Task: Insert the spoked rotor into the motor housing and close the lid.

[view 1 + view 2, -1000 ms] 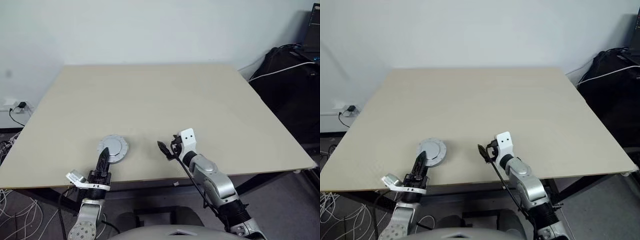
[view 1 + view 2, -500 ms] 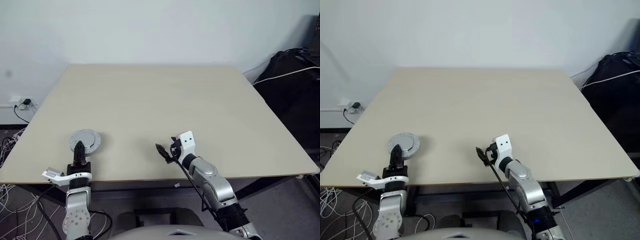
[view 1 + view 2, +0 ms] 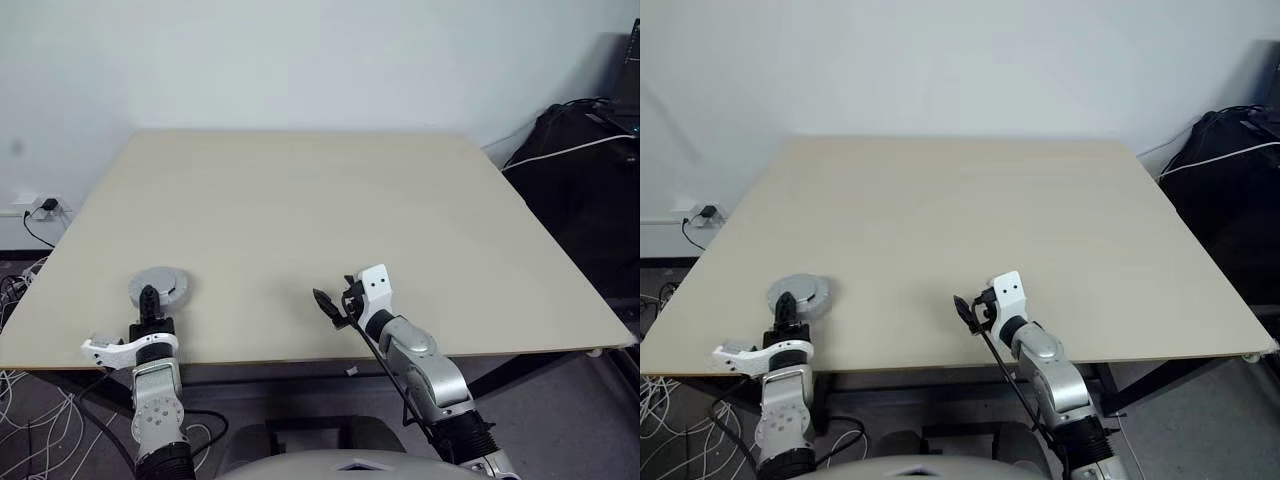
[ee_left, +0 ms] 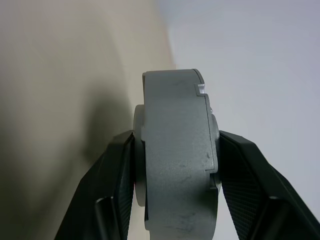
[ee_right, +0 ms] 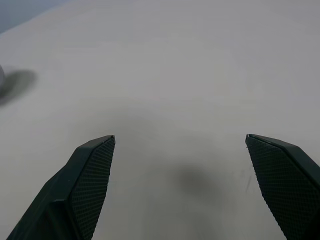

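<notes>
Lid [image 3: 160, 286]: found at lower left of the head views, near the table's [image 3: 320, 200] front edge, clamped in the left gripper [image 3: 150, 297]. Gripped across its two flat faces, with one black finger [image 4: 117, 170] on each side bearing near a raised hub. Presented edge-on in the left wrist view, pale face turned up toward the head camera. Judged held this way to keep the faces square to the pads and leave the rim free for seating. Reads thicker than a bare disc in the wrist view. Possibly housing and lid already mated, but not confirmed. Cannot tell whether it is resting on the table or lifted just clear.

Right gripper [image 5: 180, 140]: at lower centre of the head views, low over bare table, fingers spread wide with nothing between them. Judged parked clear of the left arm's work and ready to steady or take a part.

Hidden or unclear:
- Cannot tell whether rotor and housing sit inside the grey body.
- Lower part of the lid cut off by the wrist view's bottom edge, with parts of both faces masked by the fingers.
- Pale blob with shadow at the left edge of the right wrist view cut off by the frame. Likely the lid, not certain.
- Dark bags and cables at the right edge of the head views cropped and not identifiable further.
</notes>
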`<action>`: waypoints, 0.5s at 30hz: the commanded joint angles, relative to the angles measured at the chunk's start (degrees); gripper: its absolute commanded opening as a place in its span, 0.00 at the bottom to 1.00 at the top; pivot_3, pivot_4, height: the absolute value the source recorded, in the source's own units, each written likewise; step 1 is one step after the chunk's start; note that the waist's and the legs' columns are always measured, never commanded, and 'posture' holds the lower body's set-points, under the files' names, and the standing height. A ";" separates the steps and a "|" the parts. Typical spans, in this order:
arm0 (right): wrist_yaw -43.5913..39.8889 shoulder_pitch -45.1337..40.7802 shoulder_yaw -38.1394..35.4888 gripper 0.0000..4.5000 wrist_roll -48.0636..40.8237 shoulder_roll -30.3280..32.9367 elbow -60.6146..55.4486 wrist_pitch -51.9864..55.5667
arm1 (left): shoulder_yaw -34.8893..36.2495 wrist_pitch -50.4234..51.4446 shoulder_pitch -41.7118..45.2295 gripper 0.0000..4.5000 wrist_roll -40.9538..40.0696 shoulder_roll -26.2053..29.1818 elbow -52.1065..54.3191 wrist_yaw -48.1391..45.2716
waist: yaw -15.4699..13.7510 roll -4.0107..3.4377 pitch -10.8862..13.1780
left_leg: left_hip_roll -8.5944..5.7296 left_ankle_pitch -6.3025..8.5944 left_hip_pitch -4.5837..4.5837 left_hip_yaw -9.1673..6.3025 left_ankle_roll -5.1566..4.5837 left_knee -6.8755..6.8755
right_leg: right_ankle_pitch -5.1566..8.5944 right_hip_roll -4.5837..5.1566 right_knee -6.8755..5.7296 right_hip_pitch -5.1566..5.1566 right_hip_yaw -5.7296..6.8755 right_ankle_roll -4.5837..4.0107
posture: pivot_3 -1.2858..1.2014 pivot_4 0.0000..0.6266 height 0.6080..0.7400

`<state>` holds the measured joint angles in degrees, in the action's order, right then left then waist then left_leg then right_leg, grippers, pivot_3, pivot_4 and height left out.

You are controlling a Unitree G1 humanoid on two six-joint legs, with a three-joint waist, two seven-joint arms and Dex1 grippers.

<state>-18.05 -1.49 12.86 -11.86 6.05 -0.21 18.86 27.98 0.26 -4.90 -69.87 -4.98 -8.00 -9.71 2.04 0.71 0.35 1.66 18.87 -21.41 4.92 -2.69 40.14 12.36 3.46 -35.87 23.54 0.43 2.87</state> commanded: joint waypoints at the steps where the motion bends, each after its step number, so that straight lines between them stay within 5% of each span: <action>1: -0.21 -0.40 -1.18 1.00 0.05 -0.43 -2.13 -1.34 | 0.27 -2.47 3.41 0.47 1.94 -4.57 1.57 1.57 | -0.02 0.01 -0.01 | 0.00 -0.01 0.00 -0.01 0.01 0.00 | 0.00 0.00 0.00 0.00 0.01 0.00 | 0.52 0.00 1.00; 8: -1.44 -0.38 -1.04 1.00 -0.12 -0.61 -2.37 -1.42 | 0.35 -2.25 3.79 0.47 3.58 -4.69 1.32 5.39 | -0.12 0.13 -0.08 | 0.00 -0.02 0.07 -0.02 0.03 0.00 | -0.01 0.00 -0.01 -0.08 0.02 0.00 | 0.52 0.00 1.00; 15: -1.65 -0.73 -1.04 1.00 0.15 -0.93 -2.03 -1.16 | -0.17 -1.16 3.12 0.96 4.58 -4.78 1.95 7.56 | -0.03 0.03 -0.15 | 0.00 -0.02 0.24 0.01 0.04 0.00 | -0.01 0.00 -0.03 -0.24 0.01 0.00 | 0.52 0.00 1.00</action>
<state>-19.57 -1.33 12.54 -11.82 5.33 -0.24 18.81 28.62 -1.27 -2.66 -65.98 -5.12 -7.76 -2.89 2.01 0.74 0.21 1.66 18.85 -21.09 4.94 -2.65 40.14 12.36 3.46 -35.89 23.23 0.44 2.86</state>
